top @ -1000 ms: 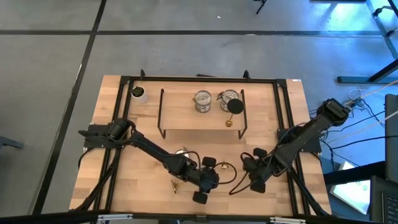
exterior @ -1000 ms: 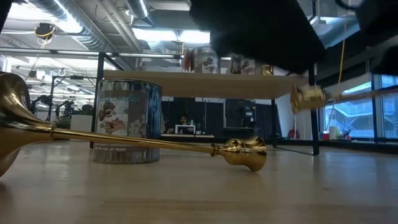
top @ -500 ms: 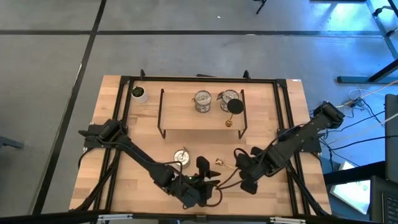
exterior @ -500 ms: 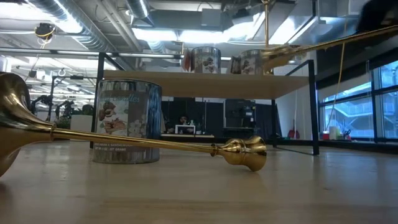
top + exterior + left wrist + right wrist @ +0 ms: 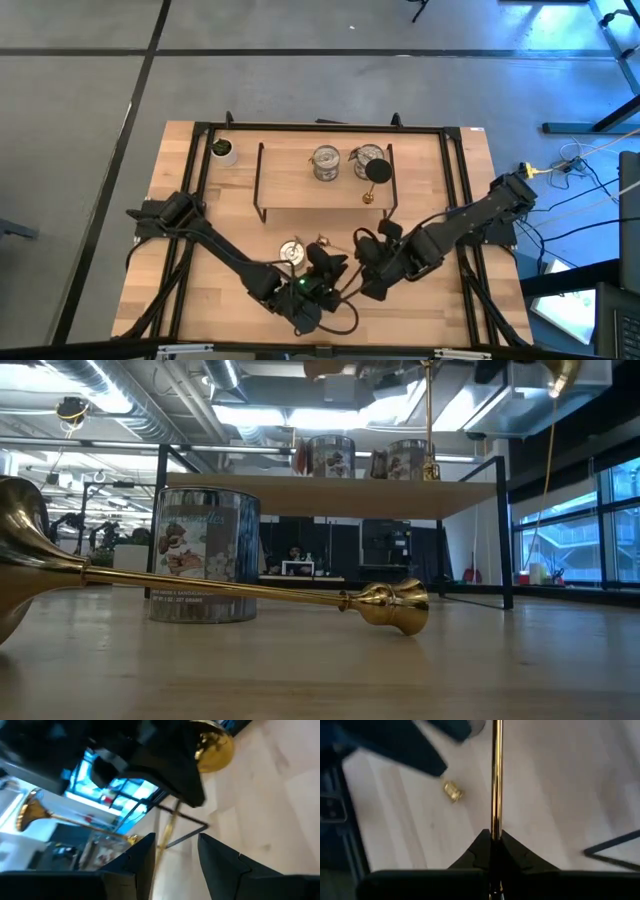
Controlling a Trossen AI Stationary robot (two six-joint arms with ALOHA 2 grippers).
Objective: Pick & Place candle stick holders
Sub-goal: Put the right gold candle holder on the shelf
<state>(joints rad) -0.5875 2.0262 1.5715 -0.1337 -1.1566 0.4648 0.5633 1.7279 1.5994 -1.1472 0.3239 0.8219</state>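
So the right end effector point(image 5: 492, 851) is pinched tight on a gold stick point(image 5: 496, 775), the stem running straight out from between its fingers, and it's up off the surface point(image 5: 440, 300) near the front middle, just in front of the rack point(image 5: 262, 185). The left end effector point(image 5: 175, 851) is right next to it at the front middle too, fingers spread apart with nothing between them. From its wrist cam you can see another gold stick point(image 5: 75, 820) standing upright further off. In the low view one stick point(image 5: 220, 588) lies flat on the surface with its knobby end toward the right, and a silvery cup point(image 5: 205, 555) stands just behind it. From above that cup point(image 5: 292, 251) sits near the front middle, close by the left arm. Up on the rack's shelf there are two more cups point(image 5: 326, 162) side by side, and a third stick point(image 5: 376, 175) standing upright beside the right-hand one. A plant pot point(image 5: 222, 150) is at the back left corner.
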